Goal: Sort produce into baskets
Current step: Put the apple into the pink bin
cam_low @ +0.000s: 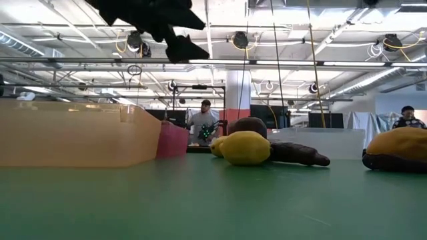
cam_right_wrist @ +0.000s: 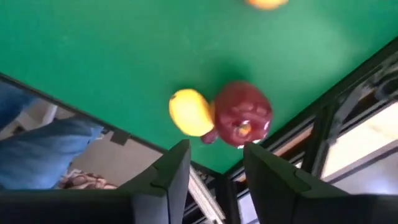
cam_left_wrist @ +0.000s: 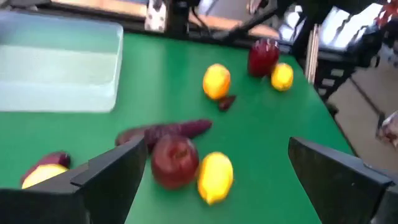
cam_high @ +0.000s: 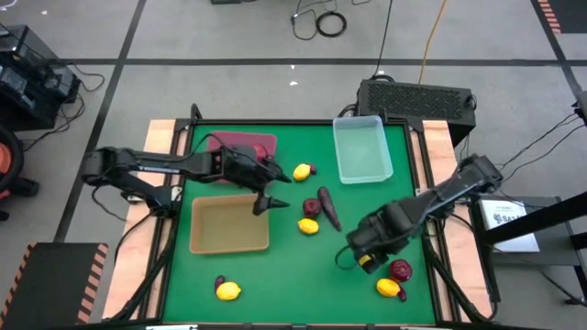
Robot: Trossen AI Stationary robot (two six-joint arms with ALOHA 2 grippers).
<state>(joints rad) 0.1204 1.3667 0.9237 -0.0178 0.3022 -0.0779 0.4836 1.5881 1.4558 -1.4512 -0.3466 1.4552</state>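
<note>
Right gripper point(cam_high: 365, 259), narrowly parted and empty, hangs near a red apple point(cam_high: 401, 269) to grab; left gripper point(cam_high: 267, 202) waits spread wide

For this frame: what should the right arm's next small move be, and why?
Probably lower the right tool and close it on the red apple near it. Its fingers look apart with nothing between them, and the tan and clear containers look empty in the high view. The left tool hangs open at the tan tray.
</note>
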